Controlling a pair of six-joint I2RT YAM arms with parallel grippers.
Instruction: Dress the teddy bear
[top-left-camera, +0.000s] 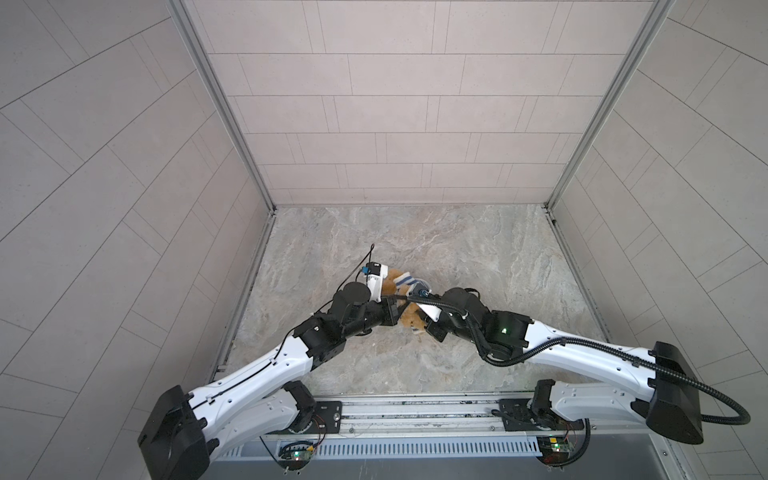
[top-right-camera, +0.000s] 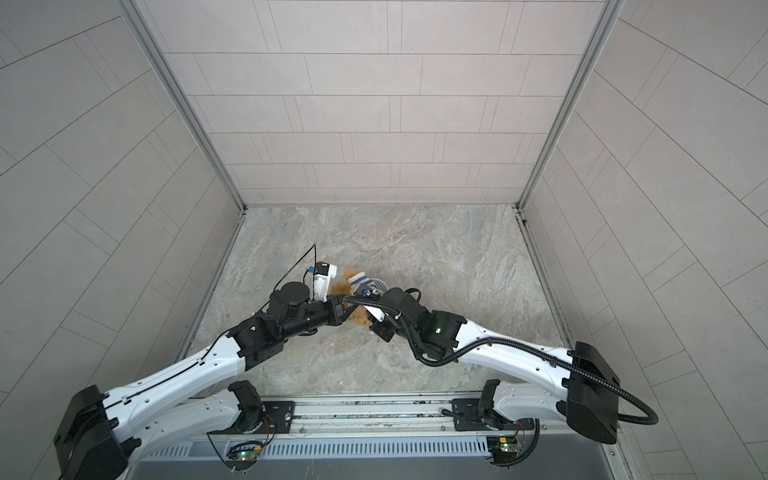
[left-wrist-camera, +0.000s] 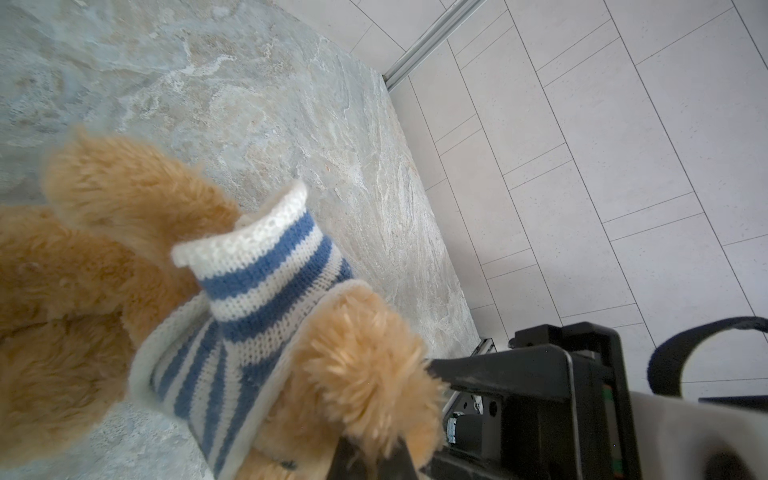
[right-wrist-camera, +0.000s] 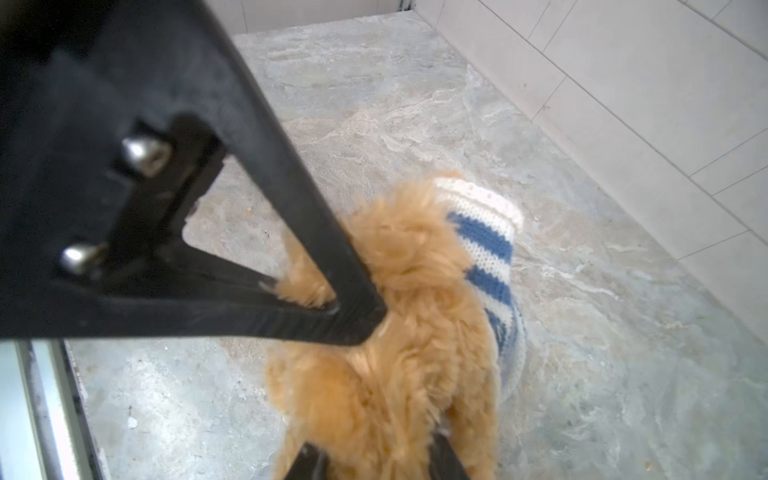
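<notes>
Teddy bear (top-left-camera: 412, 322), in both top views: left claw (right-wrist-camera: 336, 309) at its 9 o'clock, pinched closed on fur; right claw (right-wrist-camera: 374, 461) at 4 o'clock, straddling it, cannot tell if clamped.

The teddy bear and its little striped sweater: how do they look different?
The teddy bear is fluffy and plain golden-brown; the sweater is smooth knit with blue and white stripes. The teddy bear is the bulkier; the sweater covers only part of it. Both are soft.
</notes>
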